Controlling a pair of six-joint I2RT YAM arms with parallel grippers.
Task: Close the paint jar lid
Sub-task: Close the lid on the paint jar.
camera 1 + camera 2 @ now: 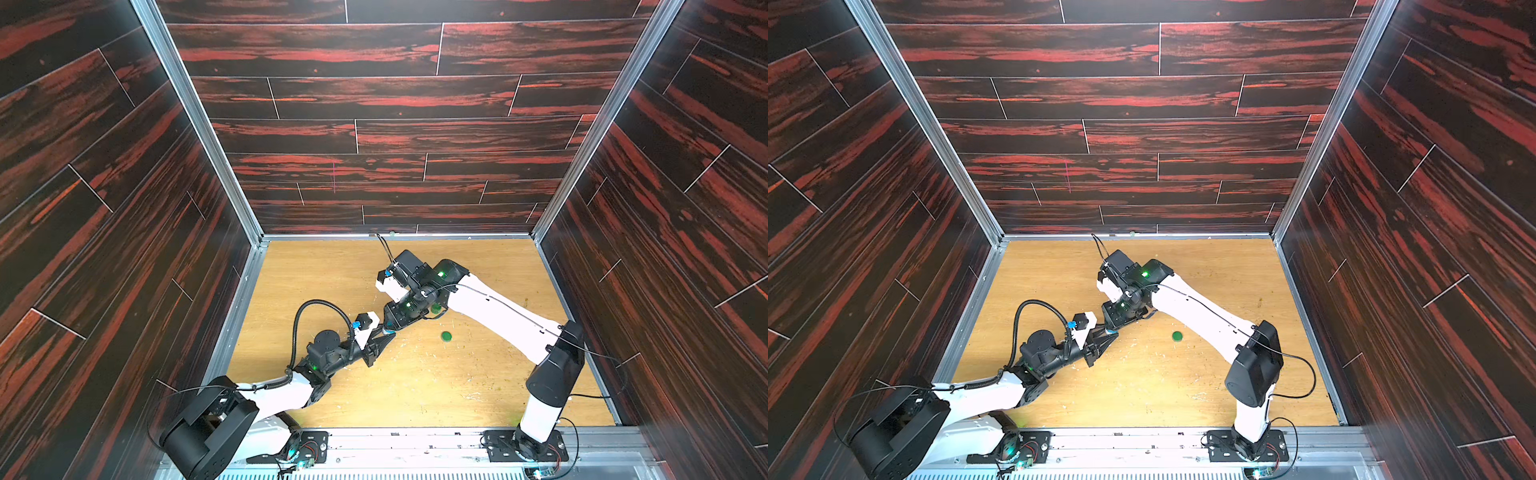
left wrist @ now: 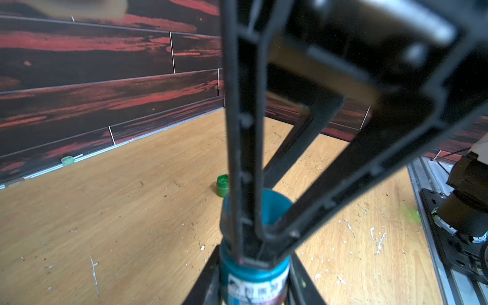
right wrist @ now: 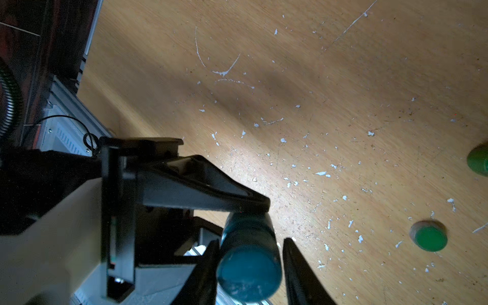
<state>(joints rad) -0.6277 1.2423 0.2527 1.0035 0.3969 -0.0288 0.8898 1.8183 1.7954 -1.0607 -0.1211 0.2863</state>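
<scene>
My left gripper (image 2: 253,286) is shut on a small teal paint jar (image 2: 253,276) with a white label, held well above the table near its middle (image 1: 388,331). The jar's teal lid (image 3: 249,272) sits on the jar's end. My right gripper (image 3: 250,250) straddles the lid. One finger lies against the lid and a narrow gap shows between the lid and the other finger (image 3: 291,253), so the jaws stand slightly open. In both top views the two grippers meet tip to tip (image 1: 1109,331), and the jar is mostly hidden between them.
A loose green lid (image 1: 446,336) lies flat on the wooden table (image 1: 415,395), right of the grippers. A small green jar (image 2: 222,185) stands beyond it, partly under the right arm (image 1: 435,308). A pale green piece (image 2: 67,160) rests at the back wall. Dried paint flecks dot the table.
</scene>
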